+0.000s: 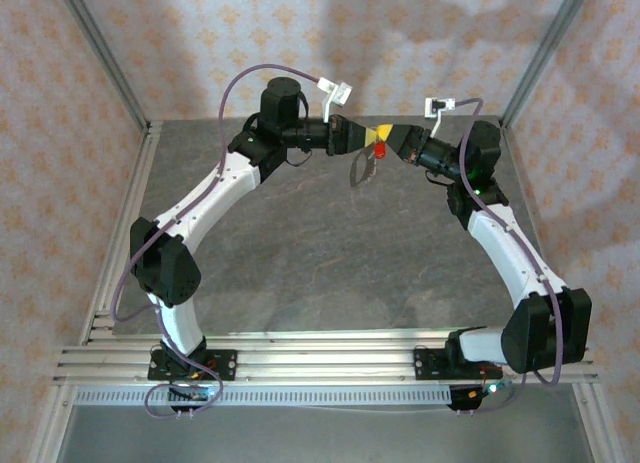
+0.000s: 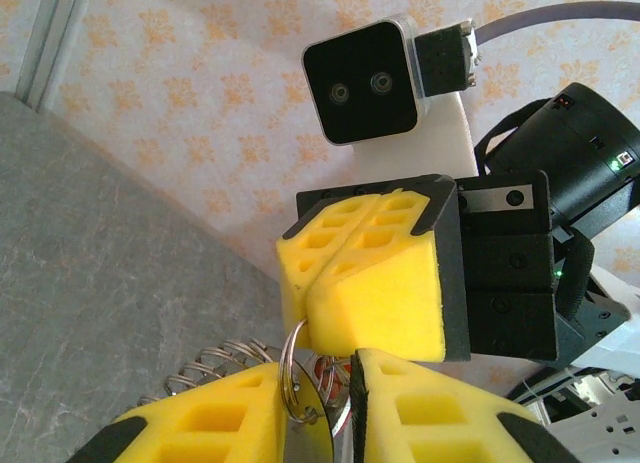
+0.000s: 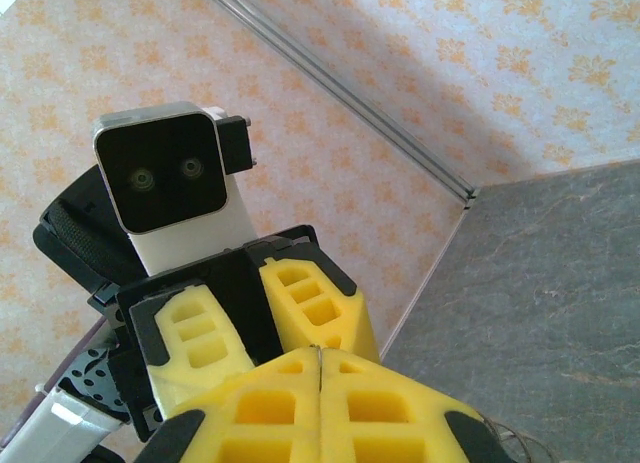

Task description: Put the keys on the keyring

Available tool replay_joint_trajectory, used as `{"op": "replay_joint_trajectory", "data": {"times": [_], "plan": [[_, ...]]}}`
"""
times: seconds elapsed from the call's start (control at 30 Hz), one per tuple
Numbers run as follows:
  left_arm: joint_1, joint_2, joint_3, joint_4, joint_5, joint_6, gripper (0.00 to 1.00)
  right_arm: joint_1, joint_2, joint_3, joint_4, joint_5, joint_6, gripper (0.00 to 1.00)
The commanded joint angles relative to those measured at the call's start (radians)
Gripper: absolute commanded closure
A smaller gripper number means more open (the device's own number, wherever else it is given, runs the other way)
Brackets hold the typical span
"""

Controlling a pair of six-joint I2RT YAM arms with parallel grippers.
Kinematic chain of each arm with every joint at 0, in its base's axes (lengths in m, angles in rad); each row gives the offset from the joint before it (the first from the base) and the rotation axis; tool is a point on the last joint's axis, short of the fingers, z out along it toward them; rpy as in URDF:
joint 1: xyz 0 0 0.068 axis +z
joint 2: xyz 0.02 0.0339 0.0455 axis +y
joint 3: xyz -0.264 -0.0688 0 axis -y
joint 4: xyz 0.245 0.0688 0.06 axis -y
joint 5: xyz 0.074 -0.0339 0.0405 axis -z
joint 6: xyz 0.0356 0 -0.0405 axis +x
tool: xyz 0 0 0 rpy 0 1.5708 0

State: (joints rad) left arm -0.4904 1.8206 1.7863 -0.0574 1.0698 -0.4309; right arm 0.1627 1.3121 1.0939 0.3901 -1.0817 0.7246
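Note:
High over the back of the table my two grippers meet tip to tip. The left gripper (image 1: 367,136) comes in from the left and the right gripper (image 1: 393,140) from the right. The red-headed key (image 1: 381,151) hangs just below where they meet. In the left wrist view the thin metal keyring (image 2: 291,368) runs up into the shut yellow pads of the right gripper (image 2: 306,328). The key (image 2: 336,371), with its silver blade, sits in the narrow gap of my left gripper (image 2: 315,375). The right gripper (image 3: 318,355) is pressed shut on a sliver of wire.
A coil of thin wire loops (image 2: 212,367) hangs beside the ring. Below lies the grey table (image 1: 320,253), with patterned walls (image 1: 420,43) close behind both grippers. Aluminium rails (image 1: 320,358) run along the near edge by the arm bases.

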Motion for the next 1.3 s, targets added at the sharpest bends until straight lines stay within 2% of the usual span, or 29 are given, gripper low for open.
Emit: {"op": "replay_joint_trajectory", "data": {"times": [0.0,0.1,0.27,0.77,0.93,0.97,1.03,1.07,1.13,1.27], "plan": [[-0.007,-0.004,0.030,-0.002,0.012,0.023,0.78,-0.001,-0.015,-0.011,0.067,-0.017,0.001,1.00],[-0.005,-0.015,0.022,0.002,-0.007,0.026,0.79,-0.002,-0.015,-0.014,0.066,-0.017,0.001,1.00],[0.011,-0.038,-0.019,0.063,-0.034,-0.007,0.74,-0.003,-0.018,-0.017,0.061,-0.017,-0.005,1.00],[0.009,-0.029,-0.028,0.111,-0.018,-0.040,1.00,-0.005,-0.016,-0.025,0.061,-0.011,-0.005,1.00],[0.003,-0.039,-0.051,0.148,-0.038,-0.060,1.00,-0.010,-0.025,-0.014,0.033,-0.002,-0.014,1.00],[0.003,-0.046,-0.063,0.166,-0.048,-0.071,1.00,-0.014,-0.035,-0.011,0.007,0.013,-0.024,0.95],[0.004,-0.065,-0.091,0.199,-0.072,-0.086,1.00,-0.032,-0.078,-0.024,-0.030,0.066,-0.043,0.71],[0.003,-0.073,-0.103,0.213,-0.080,-0.092,1.00,-0.045,-0.100,-0.037,-0.035,0.089,-0.043,0.65],[0.003,-0.094,-0.130,0.243,-0.097,-0.097,1.00,-0.072,-0.153,-0.069,-0.036,0.132,-0.037,0.59],[0.001,-0.124,-0.167,0.298,-0.106,-0.145,1.00,-0.083,-0.234,-0.144,-0.032,0.184,-0.043,0.57]]}}
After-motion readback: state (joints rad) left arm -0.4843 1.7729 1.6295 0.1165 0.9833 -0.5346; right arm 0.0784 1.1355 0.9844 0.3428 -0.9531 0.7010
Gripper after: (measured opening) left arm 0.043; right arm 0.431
